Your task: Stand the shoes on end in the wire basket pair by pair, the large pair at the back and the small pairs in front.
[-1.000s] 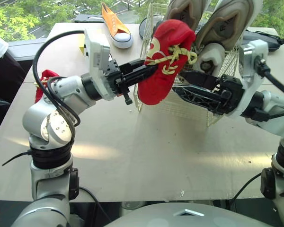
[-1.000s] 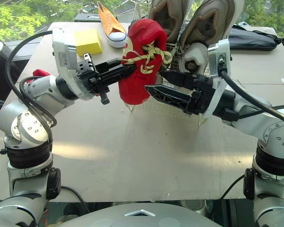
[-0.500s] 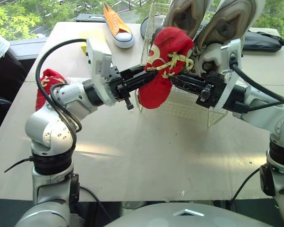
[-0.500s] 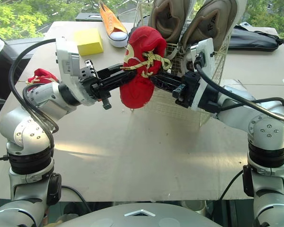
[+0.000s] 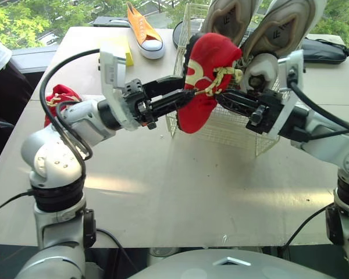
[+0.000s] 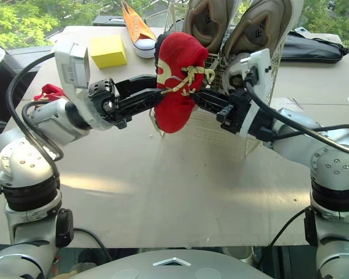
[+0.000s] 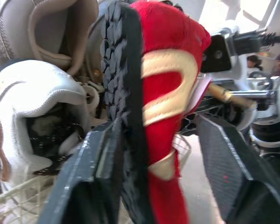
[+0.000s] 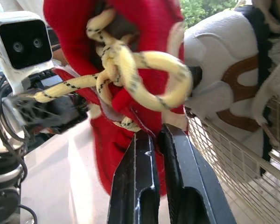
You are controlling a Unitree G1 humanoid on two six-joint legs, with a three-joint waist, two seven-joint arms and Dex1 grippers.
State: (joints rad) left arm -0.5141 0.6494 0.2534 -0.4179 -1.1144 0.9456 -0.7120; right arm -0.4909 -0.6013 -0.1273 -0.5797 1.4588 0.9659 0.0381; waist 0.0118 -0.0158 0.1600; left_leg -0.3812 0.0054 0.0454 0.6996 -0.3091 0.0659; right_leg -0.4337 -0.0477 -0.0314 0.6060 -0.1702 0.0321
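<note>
The small red fabric shoe with the cream side stripe and yellow rope lace (image 5: pixel 200 87) hangs in the air at upper centre of the head views, on end and leaning a little off upright. Its black treaded sole is turned toward frame left and its lace side toward frame right. It sits against the left-front corner of the white wire basket (image 5: pixel 232 135), with its lower end hanging outside that corner.

The right gripper (image 5: pixel 221 97) reaches in from frame right. In its wrist view the two fingers (image 8: pixel 137 186) are pinched nearly together on the red fabric just under the knotted lace (image 8: pixel 130 74) — clenched on the shoe.

The left gripper (image 5: pixel 177 95) comes in from frame left and straddles the shoe. One finger (image 7: pixel 95 177) lies along the sole, while the other (image 7: pixel 231 172) stands just clear of the upper, so it reads as released.

Inside the basket, the pair of large taupe sneakers (image 5: pixel 279 26) stands on end at the back. A small white shoe with a brown stripe (image 5: pixel 260 65) stands in front of them, just to frame right of the red one.

The coming move turns on one relation: the free slot lies behind the shoe and toward frame right, on the right arm's side. With the long axis already near vertical, the shoe likely needs lifting over the rim more than turning. A second red shoe (image 5: pixel 59 96) lies at mid left behind the left arm, and an orange canvas shoe (image 5: pixel 146 32) lies at upper left — both well apart from the basket.
</note>
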